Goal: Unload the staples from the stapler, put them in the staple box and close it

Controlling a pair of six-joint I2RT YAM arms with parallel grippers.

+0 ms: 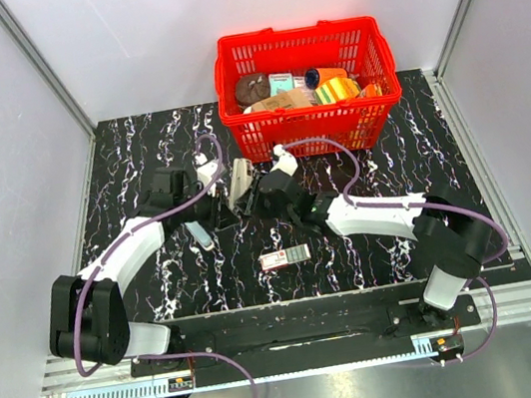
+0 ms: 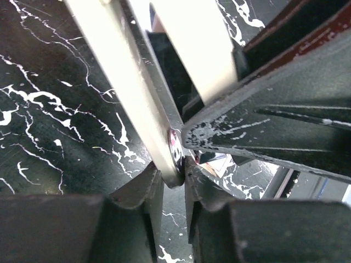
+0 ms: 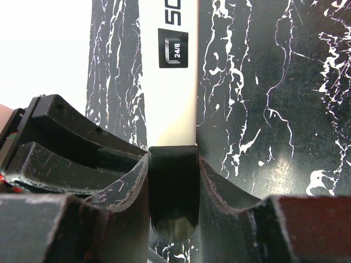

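Observation:
The stapler stands opened just in front of the red basket, held between both grippers. My left gripper is shut on the free front end of its metal base. The pale metal arm runs up and left from the jaws. My right gripper is shut on the stapler's black end. The pale top with a "24/8" label reaches away from the jaws. The right gripper's dark fingers fill the right of the left wrist view. No staples can be made out.
The red basket, full of several items, stands right behind the grippers. A pale blue pill-shaped object lies by the left arm. A small red-and-white box lies in front of the right gripper. White walls close in the table.

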